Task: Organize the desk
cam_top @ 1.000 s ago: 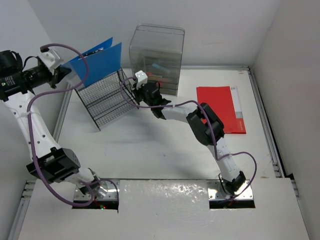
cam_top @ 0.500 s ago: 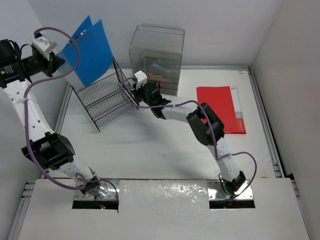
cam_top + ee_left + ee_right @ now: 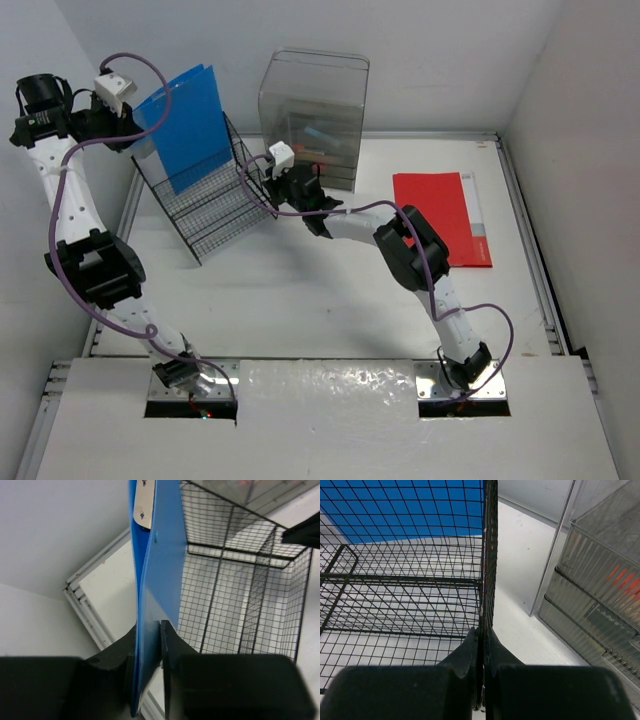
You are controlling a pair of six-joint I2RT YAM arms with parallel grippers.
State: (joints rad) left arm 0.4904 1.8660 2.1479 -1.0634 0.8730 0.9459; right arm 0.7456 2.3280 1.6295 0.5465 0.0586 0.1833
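A blue folder (image 3: 190,125) stands nearly upright, its lower edge down in the back of the black wire rack (image 3: 205,205) on the white desk (image 3: 300,290). My left gripper (image 3: 124,124) is shut on the folder's left edge. In the left wrist view the blue folder (image 3: 157,570) runs edge-on between the fingers of the left gripper (image 3: 148,630), with the wire rack (image 3: 240,595) to its right. My right gripper (image 3: 260,175) is shut on the rack's right side wall. The right wrist view shows the right gripper (image 3: 481,630) pinching that wire mesh (image 3: 487,555).
A clear plastic drawer box (image 3: 315,115) stands right behind the rack, close to my right wrist, and shows as the drawer box (image 3: 600,580) in the right wrist view. A red folder (image 3: 445,215) lies flat at the right. Walls close in on the left and back.
My left arm has lowered the blue folder from over the rack's back down into the rack. The right arm and the rack have stayed put.
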